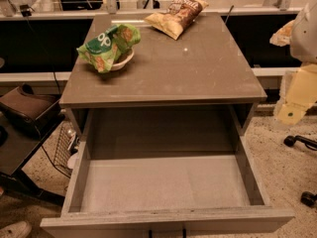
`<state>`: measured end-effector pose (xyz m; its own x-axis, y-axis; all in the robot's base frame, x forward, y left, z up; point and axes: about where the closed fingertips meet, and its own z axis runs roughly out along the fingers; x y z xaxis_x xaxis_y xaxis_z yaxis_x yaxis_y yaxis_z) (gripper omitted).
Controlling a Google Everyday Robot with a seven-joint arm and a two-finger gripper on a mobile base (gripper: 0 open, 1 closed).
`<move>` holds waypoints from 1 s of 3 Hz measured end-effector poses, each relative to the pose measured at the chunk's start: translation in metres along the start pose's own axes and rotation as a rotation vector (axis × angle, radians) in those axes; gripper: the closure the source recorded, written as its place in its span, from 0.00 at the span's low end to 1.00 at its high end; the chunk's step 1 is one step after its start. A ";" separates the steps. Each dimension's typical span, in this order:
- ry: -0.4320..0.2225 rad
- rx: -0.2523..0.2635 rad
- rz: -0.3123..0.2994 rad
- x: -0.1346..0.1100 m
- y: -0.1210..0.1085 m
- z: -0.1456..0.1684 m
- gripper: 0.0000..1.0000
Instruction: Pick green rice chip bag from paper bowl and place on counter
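The green rice chip bag (106, 46) lies crumpled in the paper bowl (125, 61) and hangs over its rim. The bowl sits on the left back part of the grey-brown counter (198, 73). My gripper (293, 110) is the pale shape at the right edge of the view. It is beside and above the counter's right side, far from the bag and holding nothing that I can see.
A yellow-and-brown chip bag (176, 15) lies at the counter's back edge. The large drawer (163, 182) under the counter is pulled fully open. A pale ledge with number tags (59, 14) runs behind. A dark chair (27, 108) and a wire basket (64, 145) stand left, chair casters (297, 142) right.
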<state>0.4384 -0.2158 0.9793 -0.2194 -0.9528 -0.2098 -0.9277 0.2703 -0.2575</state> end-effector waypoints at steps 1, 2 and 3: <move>0.000 0.000 0.000 0.000 0.000 0.000 0.00; -0.043 0.050 -0.074 -0.025 -0.011 -0.003 0.00; -0.084 0.114 -0.287 -0.078 -0.018 -0.003 0.00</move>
<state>0.4710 -0.1469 1.0026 0.0770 -0.9789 -0.1891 -0.9070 0.0100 -0.4209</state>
